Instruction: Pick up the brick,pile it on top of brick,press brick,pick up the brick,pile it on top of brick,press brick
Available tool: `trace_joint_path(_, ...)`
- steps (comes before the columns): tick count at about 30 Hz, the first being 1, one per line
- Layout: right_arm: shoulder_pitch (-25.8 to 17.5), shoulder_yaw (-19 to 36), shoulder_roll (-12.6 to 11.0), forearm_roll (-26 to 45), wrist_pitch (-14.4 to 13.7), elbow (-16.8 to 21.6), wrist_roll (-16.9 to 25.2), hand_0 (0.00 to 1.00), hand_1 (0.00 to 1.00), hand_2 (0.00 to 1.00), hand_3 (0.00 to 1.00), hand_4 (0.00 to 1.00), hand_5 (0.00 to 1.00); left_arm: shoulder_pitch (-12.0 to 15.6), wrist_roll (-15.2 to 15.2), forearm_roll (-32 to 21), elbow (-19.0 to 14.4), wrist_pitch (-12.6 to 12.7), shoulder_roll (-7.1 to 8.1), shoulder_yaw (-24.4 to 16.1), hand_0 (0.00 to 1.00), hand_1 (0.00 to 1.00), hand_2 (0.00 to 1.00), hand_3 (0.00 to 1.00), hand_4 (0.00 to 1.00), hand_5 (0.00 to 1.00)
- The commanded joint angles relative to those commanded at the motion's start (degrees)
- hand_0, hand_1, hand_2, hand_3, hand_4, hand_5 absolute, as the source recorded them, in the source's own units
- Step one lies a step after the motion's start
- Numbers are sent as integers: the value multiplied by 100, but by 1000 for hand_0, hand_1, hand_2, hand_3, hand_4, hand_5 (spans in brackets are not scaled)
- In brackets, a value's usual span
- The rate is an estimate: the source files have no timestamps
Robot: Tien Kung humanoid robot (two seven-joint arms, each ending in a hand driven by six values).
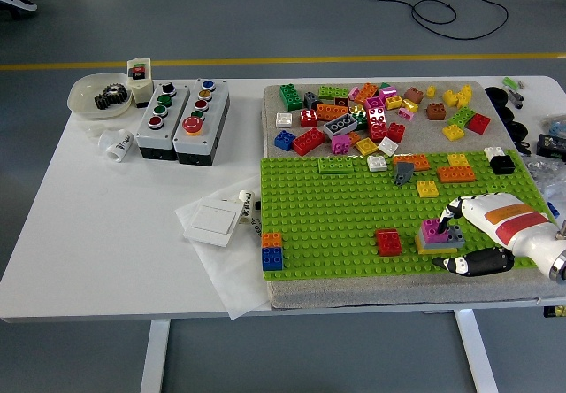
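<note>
One green baseplate [354, 207] covers the table's [106, 225] right half. The right hand [482, 229] lies over its near right corner, fingers loosely spread — grasping nothing, a black fingertip [449, 222] at the brick stack [439, 236]. That stack — magenta on grey on yellow — stands beside a red brick [388, 242]. The wrist is cut off by the right edge.

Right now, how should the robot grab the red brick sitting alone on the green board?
Probably from straight above, pinching two opposite side walls of the red brick. It sits flat, studs up, on the green baseplate, with bare studs all around it, so fingers fit beside it. The right hand is nearest.
</note>
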Motion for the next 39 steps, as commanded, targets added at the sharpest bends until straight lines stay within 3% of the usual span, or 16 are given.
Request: trace_joint_path(39, -47, -164, -55, 50, -125, 0, 61, 673, 660, 708, 552, 895, 529, 29, 8, 173, 0, -19, -3, -113, 760, 798, 829, 620, 644, 669)
